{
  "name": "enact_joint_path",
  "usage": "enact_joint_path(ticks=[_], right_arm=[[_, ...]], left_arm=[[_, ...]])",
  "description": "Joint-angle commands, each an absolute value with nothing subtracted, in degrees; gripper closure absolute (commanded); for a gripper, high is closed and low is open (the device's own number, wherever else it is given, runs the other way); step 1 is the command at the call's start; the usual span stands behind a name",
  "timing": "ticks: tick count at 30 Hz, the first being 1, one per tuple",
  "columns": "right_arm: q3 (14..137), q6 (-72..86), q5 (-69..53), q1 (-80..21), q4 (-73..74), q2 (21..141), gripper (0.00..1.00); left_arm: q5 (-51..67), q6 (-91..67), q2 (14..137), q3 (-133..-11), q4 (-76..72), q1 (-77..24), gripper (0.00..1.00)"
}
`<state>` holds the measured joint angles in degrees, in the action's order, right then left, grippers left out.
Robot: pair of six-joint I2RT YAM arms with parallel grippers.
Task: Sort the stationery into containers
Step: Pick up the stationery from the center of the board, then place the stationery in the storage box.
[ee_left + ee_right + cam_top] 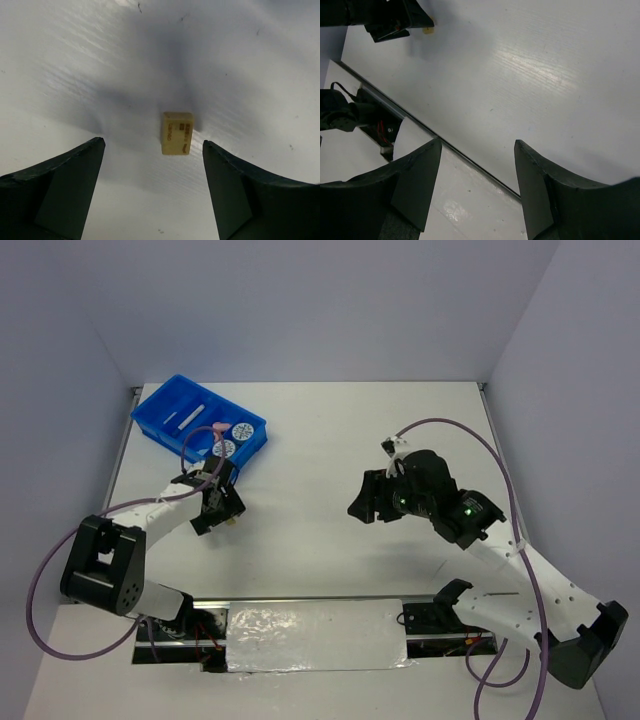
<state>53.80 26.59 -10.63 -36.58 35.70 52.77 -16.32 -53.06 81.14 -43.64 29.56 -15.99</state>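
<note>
tan cube (177, 133): small, printed face, on table (75, 60) | left hand (153, 144) spread astride it | right hand (477, 142) spread

Noted tray (158, 433) at far left corner of table (330, 430), with two discs (240, 431) side by side at its right end and a pen (190, 415) in a compartment further left. Found cube (177, 133) on table before tray, between fingers (70, 185) of left gripper (153, 145), touching neither. Located right gripper (477, 142) above table, well to the right.
</note>
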Motion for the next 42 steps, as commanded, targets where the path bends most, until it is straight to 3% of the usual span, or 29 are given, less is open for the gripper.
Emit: enact_joint_path(ticks=[1, 9, 11, 14, 15, 16, 19, 23, 26, 33, 40, 42], right_arm=[[53.3, 26.8, -9.2, -36.3, 37.4, 50.6, 0.32], [54.7, 25.9, -7.7, -36.3, 38.8, 49.8, 0.32], [54.6, 26.0, -7.8, -36.2, 38.6, 50.0, 0.32], [54.8, 26.4, -7.7, -36.3, 38.2, 50.4, 0.32], [54.9, 26.4, -7.7, -36.3, 38.1, 50.5, 0.32], [55.1, 26.4, -7.7, -36.3, 38.0, 50.6, 0.32], [55.6, 26.0, -7.6, -36.2, 37.9, 51.3, 0.32], [57.0, 25.1, -7.5, -36.1, 37.6, 52.8, 0.32], [57.7, 24.5, -7.6, -36.0, 37.1, 53.7, 0.32], [58.5, 23.7, -8.8, -35.2, 37.4, 54.1, 0.32], [58.2, 23.8, -10.1, -34.4, 40.0, 52.6, 0.32], [58.6, 23.6, -9.9, -34.4, 41.1, 52.1, 0.32]], left_arm=[[-21.0, -51.9, 83.2, -45.8, 26.6, -16.4, 0.1], [-18.3, -52.8, 88.6, -45.8, 25.4, -18.5, 0.26], [-17.9, -53.8, 88.3, -45.3, 25.8, -19.2, 0.35], [-17.4, -54.8, 87.1, -44.7, 28.4, -19.5, 0.71], [-17.8, -54.8, 85.3, -44.8, 29.2, -19.5, 0.81], [-18.3, -55.0, 84.0, -45.0, 30.0, -19.5, 0.83], [-21.6, -53.5, 79.1, -47.8, 33.6, -19.3, 0.81], [-27.6, -48.0, 77.4, -60.8, 38.7, -17.3, 0.81], [-30.4, -43.0, 79.9, -70.0, 40.2, -10.8, 0.81], [-31.1, -38.1, 98.7, -92.6, 38.1, 6.5, 0.87], [-29.2, -38.4, 119.1, -121.4, 40.9, 10.3, 0.85], [-28.6, -38.1, 122.2, -123.4, 38.4, 10.5, 0.85]])
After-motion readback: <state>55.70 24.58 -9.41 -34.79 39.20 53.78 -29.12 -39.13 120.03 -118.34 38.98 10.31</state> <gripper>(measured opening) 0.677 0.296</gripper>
